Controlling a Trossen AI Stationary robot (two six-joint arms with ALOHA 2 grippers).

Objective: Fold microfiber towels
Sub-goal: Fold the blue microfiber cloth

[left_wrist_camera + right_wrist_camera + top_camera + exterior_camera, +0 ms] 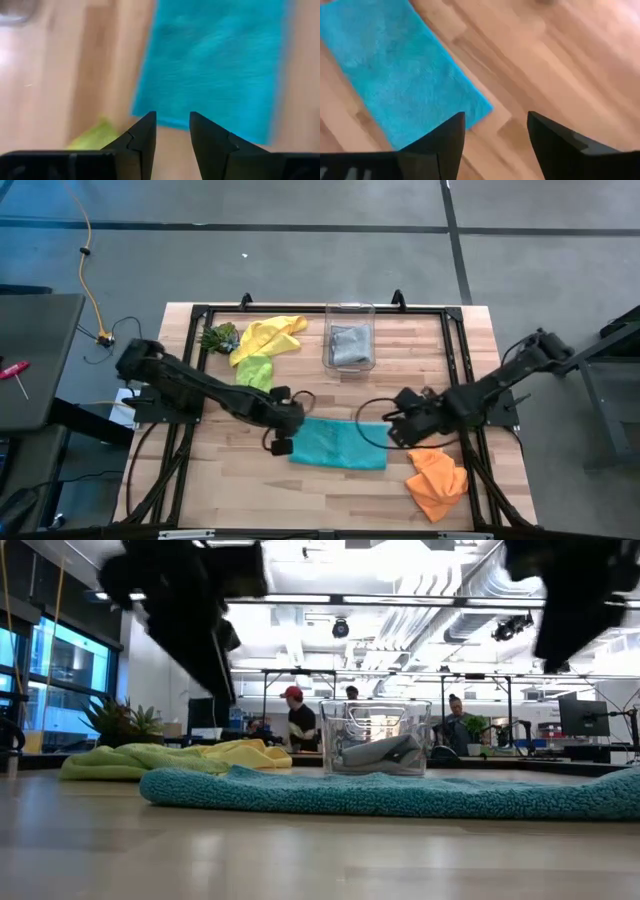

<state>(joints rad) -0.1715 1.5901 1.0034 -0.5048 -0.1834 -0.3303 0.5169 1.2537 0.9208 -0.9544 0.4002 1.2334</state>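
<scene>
Teal towel (pixel 340 444): lies flat, folded into a strip, so you can fold it again.
Left pincer (pixel 172 131): parted, empty, at its end.
Right pincer (pixel 496 131): wide, empty, at the other end.

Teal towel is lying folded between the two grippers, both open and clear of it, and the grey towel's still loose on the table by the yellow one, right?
Not quite: the grey towel is inside the clear box, as the high view shows. The rest holds: teal towel between left gripper and right gripper.
</scene>
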